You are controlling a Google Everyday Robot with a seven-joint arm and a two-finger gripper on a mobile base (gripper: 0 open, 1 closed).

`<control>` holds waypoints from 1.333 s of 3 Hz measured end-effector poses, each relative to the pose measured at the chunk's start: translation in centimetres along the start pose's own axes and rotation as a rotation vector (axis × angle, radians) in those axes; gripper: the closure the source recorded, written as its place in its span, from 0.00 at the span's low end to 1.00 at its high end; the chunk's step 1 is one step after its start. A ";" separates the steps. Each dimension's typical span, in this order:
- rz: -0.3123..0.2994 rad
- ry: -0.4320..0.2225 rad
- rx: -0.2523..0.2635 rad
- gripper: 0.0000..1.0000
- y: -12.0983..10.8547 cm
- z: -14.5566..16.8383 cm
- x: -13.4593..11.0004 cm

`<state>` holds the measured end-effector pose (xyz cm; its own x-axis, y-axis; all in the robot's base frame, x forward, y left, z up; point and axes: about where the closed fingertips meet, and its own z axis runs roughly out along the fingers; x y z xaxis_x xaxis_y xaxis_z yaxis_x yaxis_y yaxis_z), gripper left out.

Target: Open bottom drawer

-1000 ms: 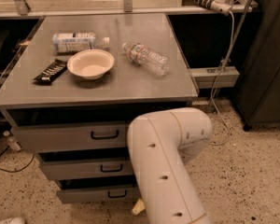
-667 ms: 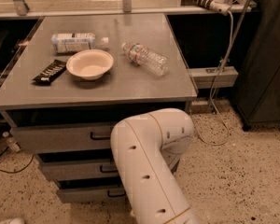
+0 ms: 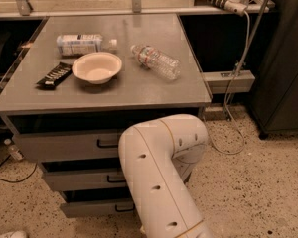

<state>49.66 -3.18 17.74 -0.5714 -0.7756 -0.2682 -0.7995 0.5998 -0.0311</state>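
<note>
The bottom drawer is the lowest of three grey drawer fronts under the grey table; its small black loop handle shows just left of my arm. My white arm bends in front of the cabinet and covers the right half of all three drawers. My gripper is hidden behind or below the arm and does not show. The middle drawer and the top drawer sit above it, each with a black handle.
On the table top lie a white bowl, a clear water bottle, a labelled bottle and a black snack bar. A dark cabinet and a hanging cable stand at the right. The floor is speckled.
My arm has swung left across the drawer fronts, so its elbow now covers more of the cabinet's right half. The things on the table have not moved.
</note>
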 end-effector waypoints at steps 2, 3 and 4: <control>0.018 0.017 -0.003 0.00 0.7 -0.6 1.6; 0.051 0.030 -0.012 0.00 1.6 -0.7 3.1; 0.051 0.030 -0.011 0.00 1.6 -0.7 3.1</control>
<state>46.46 -4.75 17.56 -0.6170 -0.7494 -0.2402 -0.7709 0.6369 -0.0070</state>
